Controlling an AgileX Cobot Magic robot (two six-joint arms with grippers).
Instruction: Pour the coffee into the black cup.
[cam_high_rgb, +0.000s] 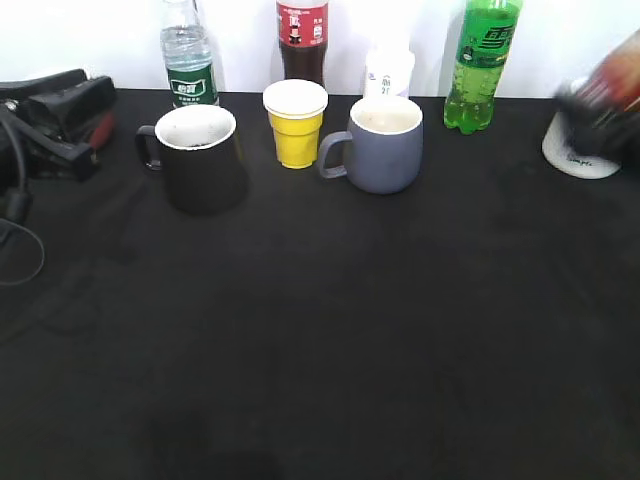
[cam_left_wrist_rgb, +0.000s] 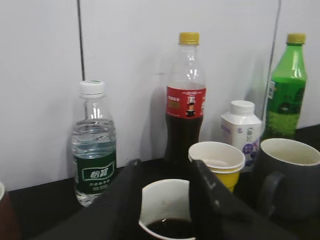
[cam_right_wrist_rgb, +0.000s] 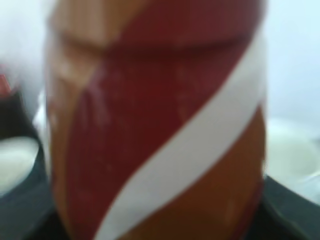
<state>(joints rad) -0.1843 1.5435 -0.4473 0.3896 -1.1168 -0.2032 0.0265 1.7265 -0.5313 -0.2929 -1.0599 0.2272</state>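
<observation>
The black cup (cam_high_rgb: 200, 158) is sitting near the bench's back-left edge with dark coffee already pooled inside. At the back-right edge, the blurred right gripper (cam_high_rgb: 597, 105) is clasping the coffee bottle (cam_right_wrist_rgb: 160, 130), seemingly setting it down; releasing comes next. The left gripper (cam_left_wrist_rgb: 165, 200) is hanging unclenched, empty.

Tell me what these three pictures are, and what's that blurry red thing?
It's a robot with two arms ending in pinching jaws. One camera watches the black table from the front; one rides on each wrist. On the table: a black cup with dark coffee inside, a yellow paper cup, a grey-blue mug, a white mug, a row of bottles. The left arm has open jaws, holding nothing. The blurry red thing is the coffee bottle, right against the right wrist camera; the right arm seems to hold it.
</observation>
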